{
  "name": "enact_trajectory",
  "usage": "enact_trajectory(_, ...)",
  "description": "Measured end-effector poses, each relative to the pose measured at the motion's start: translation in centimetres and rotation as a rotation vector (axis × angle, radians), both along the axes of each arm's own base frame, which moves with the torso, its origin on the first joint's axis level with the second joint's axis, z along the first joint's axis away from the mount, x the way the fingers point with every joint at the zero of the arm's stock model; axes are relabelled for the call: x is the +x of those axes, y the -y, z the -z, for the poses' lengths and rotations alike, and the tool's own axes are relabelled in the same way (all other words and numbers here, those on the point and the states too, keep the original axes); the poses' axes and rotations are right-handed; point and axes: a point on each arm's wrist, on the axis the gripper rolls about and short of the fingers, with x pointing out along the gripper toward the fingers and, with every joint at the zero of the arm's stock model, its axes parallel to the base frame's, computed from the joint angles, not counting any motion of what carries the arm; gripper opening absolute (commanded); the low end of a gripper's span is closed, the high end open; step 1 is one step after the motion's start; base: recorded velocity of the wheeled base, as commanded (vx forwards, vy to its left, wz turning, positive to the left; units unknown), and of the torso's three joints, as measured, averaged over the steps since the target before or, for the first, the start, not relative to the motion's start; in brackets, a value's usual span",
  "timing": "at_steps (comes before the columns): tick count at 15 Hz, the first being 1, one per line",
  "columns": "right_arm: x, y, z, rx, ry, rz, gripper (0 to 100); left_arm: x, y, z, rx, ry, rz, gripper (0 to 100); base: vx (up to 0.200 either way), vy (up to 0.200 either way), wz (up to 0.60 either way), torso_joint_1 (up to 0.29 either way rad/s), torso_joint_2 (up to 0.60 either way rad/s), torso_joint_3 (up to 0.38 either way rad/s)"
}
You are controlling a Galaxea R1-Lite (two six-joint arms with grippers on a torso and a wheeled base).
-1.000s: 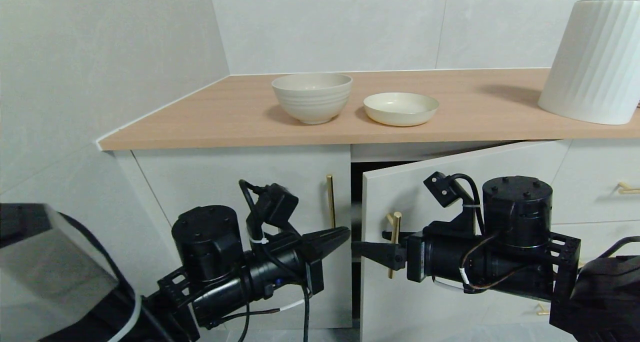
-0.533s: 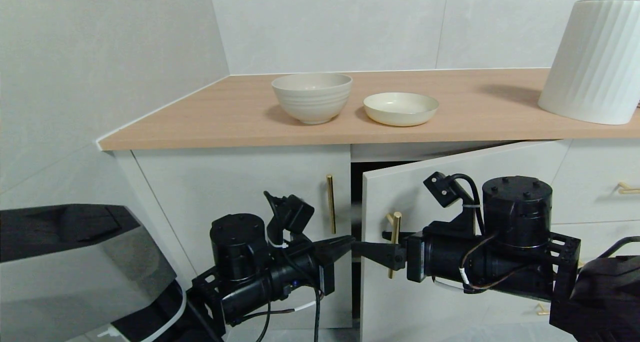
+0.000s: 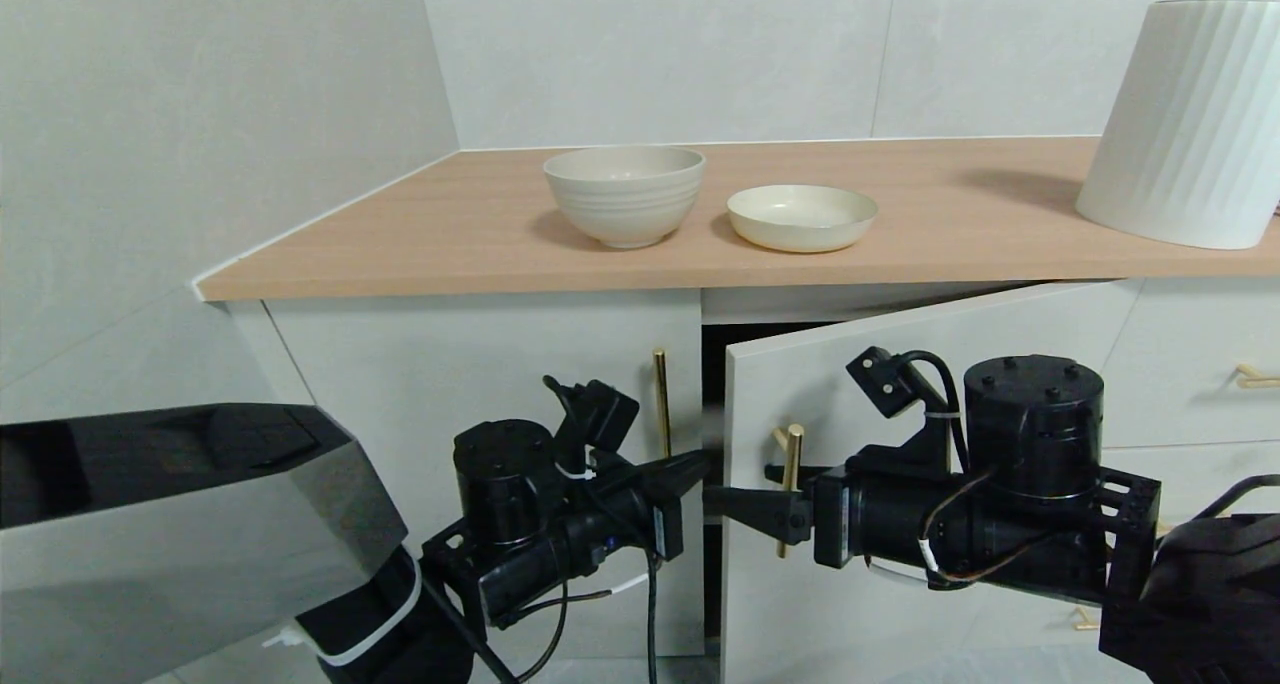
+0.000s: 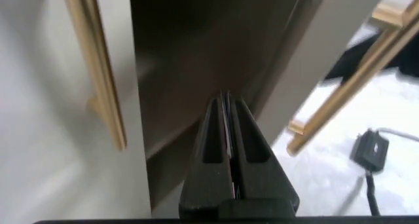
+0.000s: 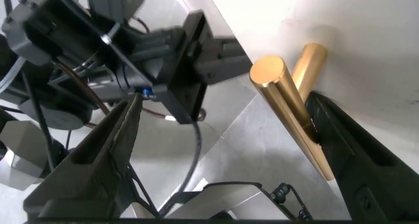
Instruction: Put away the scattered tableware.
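Bowl and dish are shown on the counter, at 12 o'clock of both arms; the clenched left gripper, aimed into the gap by the door standing ajar, could be driven against the splayed right gripper at its 3 o'clock, spread about the handle.

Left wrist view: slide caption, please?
Left gripper, jaws shut, points into the dark gap beside the ajar white cabinet door.

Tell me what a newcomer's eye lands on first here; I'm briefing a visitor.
First, the pale bowl and shallow dish side by side on the wooden countertop, with a tall white ribbed container at its right end. Below, the right cabinet door stands ajar; the right gripper, jaws open, straddles its brass handle, and the left gripper, jaws shut, points at the dark gap.
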Motion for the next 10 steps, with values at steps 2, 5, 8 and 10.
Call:
enact_trajectory(2, 0.0, 0.0, 0.0, -0.001, 0.0, 0.0, 100, 0.3, 0.4, 0.1, -0.02, 0.028, 0.002, 0, 0.0, 0.0, 0.0, 0.0, 0.0, 0.0)
enact_trajectory(5, -0.2, 0.2, 0.4, -0.026, 0.018, -0.012, 100, 0.8, 1.1, 0.6, -0.035, 0.049, 0.005, 0, 0.0, 0.0, 0.0, 0.0, 0.0, 0.0)
enact_trajectory(8, -0.3, 0.2, 0.5, -0.034, 0.022, -0.014, 100, 1.1, 1.4, 0.9, -0.043, 0.054, 0.007, 0, 0.0, 0.0, 0.0, 0.0, 0.0, 0.0)
enact_trajectory(10, -0.3, 0.3, 0.5, -0.035, 0.023, -0.01, 100, 1.3, 2.0, 0.8, -0.079, 0.066, 0.014, 0, 0.0, 0.0, 0.0, 0.0, 0.0, 0.0)
